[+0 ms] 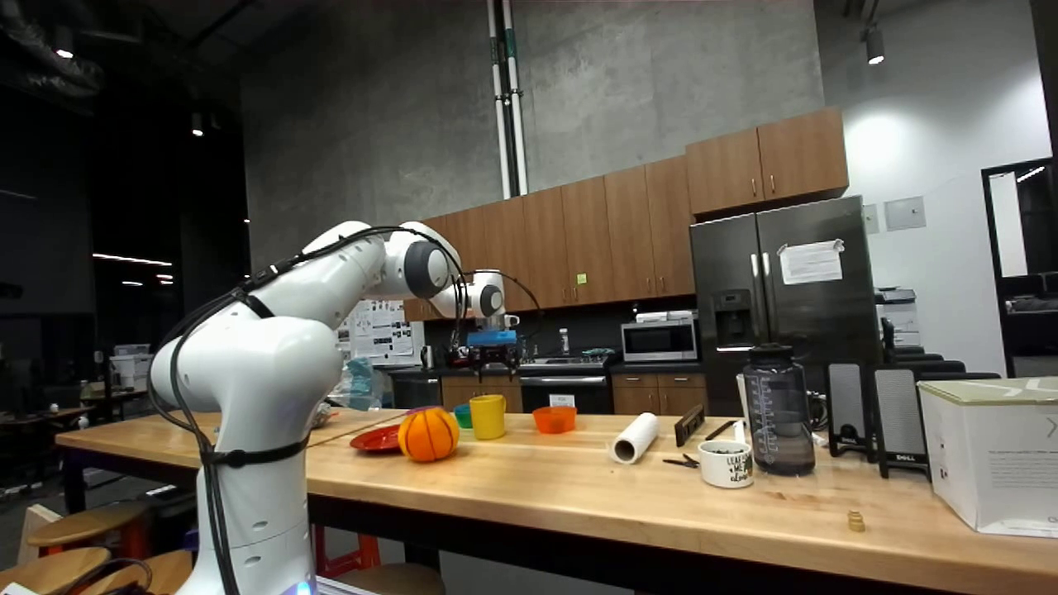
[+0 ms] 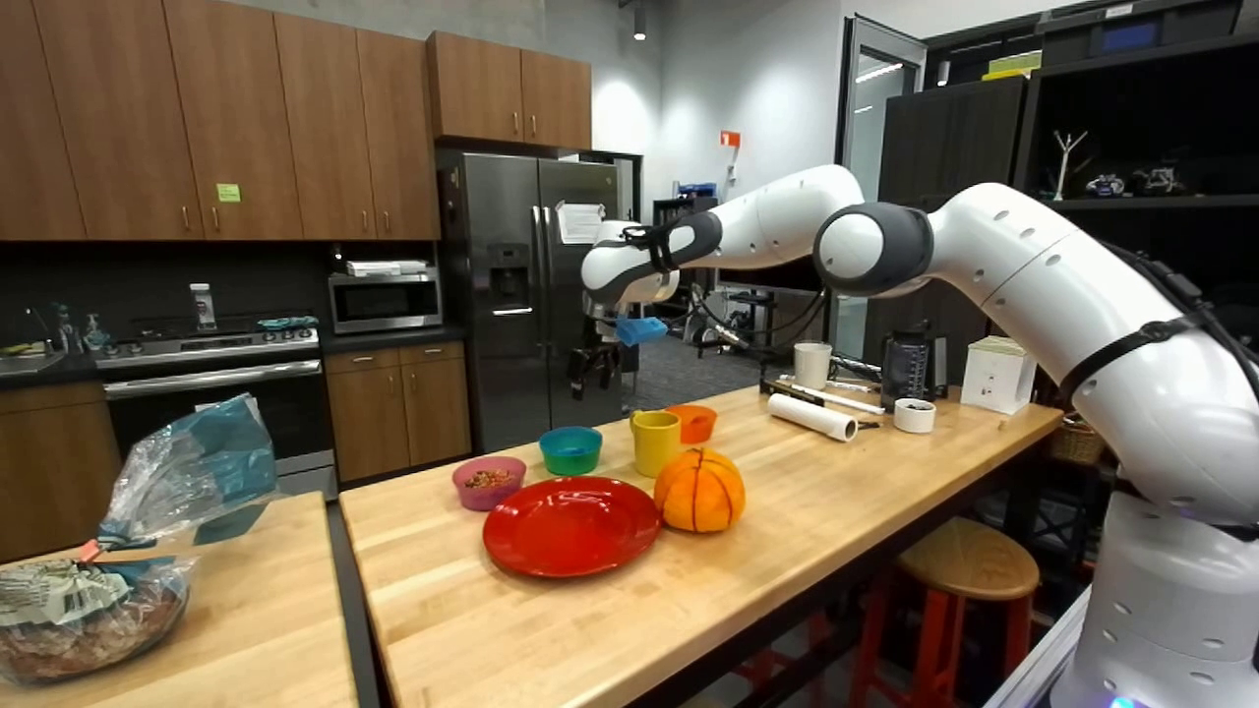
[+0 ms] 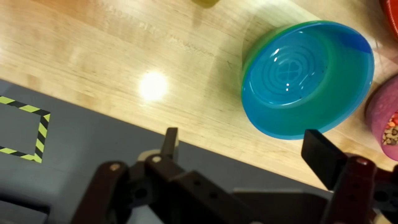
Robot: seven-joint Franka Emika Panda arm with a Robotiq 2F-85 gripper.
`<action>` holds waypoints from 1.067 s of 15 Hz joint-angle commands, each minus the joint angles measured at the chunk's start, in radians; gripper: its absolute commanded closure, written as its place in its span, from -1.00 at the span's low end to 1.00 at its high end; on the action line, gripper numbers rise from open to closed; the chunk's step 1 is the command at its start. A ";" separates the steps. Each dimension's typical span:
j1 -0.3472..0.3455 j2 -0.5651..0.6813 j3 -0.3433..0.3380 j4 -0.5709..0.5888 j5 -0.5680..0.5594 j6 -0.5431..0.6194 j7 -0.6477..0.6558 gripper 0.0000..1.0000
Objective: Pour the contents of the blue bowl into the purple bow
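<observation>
The glossy, green-tinged blue bowl (image 3: 307,81) has a ring-ridged base; at its four o'clock, the matte purple bowl (image 3: 380,115) holds grainy bits (image 3: 391,133). The gripper (image 3: 243,141) is spread.

- gripper (image 2: 592,385) in air, tips down
- purple bowl (image 2: 482,500) upright, small bits (image 2: 489,479) inside
- blue bowl (image 2: 572,442) upright, between purple bowl and yellow mug (image 2: 656,444)
- orange bowl (image 2: 697,425) behind yellow mug
- ball (image 2: 700,492) just beside red plate (image 2: 570,531)
</observation>
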 commanded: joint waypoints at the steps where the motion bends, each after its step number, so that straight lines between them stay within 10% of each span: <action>1: -0.013 -0.149 -0.015 -0.237 -0.024 0.105 0.004 -1.00; 16: -0.069 -0.570 -0.019 -0.944 0.007 0.537 0.053 -1.00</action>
